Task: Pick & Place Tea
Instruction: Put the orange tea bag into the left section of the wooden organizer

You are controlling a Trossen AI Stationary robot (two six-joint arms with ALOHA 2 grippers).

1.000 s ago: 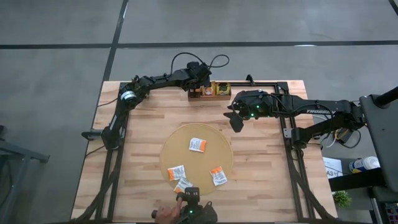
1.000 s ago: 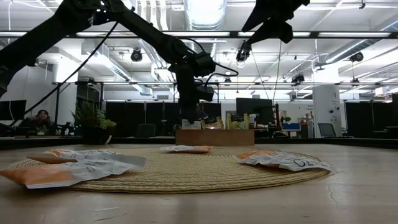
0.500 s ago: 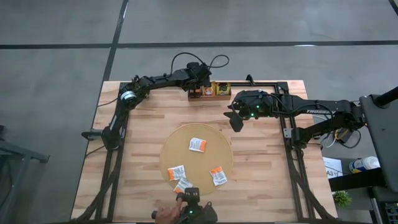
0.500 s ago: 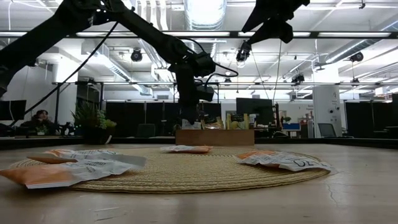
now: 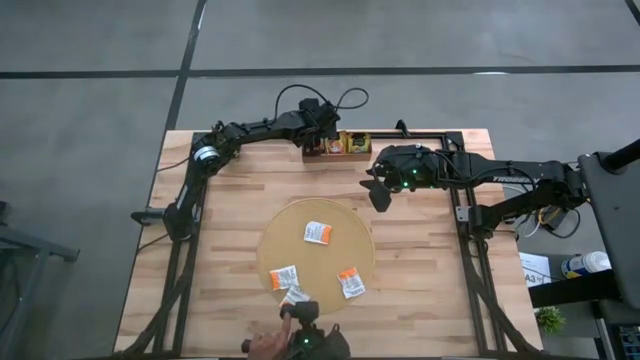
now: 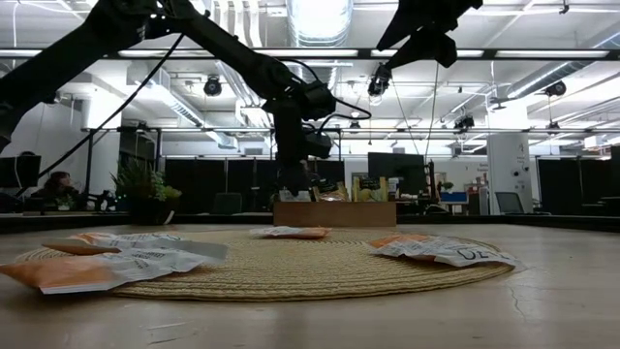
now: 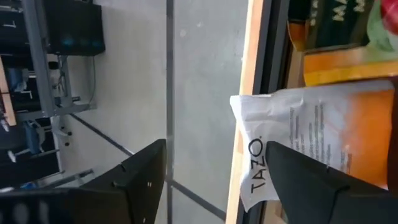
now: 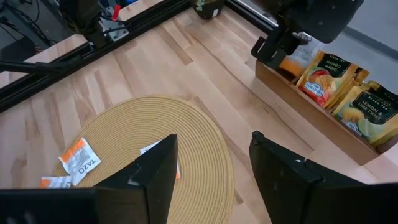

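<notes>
Several tea sachets (image 5: 318,232) lie flat on the round woven mat (image 5: 300,215). At the table's far edge a wooden tray (image 5: 335,148) holds more sachets standing on edge (image 8: 320,78). My left gripper (image 7: 216,149) is open at the tray's left end, slanting down from the table's left. A white-and-orange sachet (image 7: 298,143) stands in the tray beside one of its fingers. My right gripper (image 5: 380,195) hangs open above the table, to the right of the mat's far edge, with nothing between its fingers (image 8: 212,140). My left gripper stands open by the white-and-orange sachet. One finger (image 7: 311,180) covers part of the sachet's face, and I cannot tell whether it touches. The sachet's white end (image 7: 255,162) juts into the gap between the fingers.
A person's hand (image 5: 265,345) and a small camera (image 5: 310,335) sit at the table's near edge by the mat. Black frame rails (image 5: 465,210) run along the table's right side. Bare wood lies to the left and right of the mat.
</notes>
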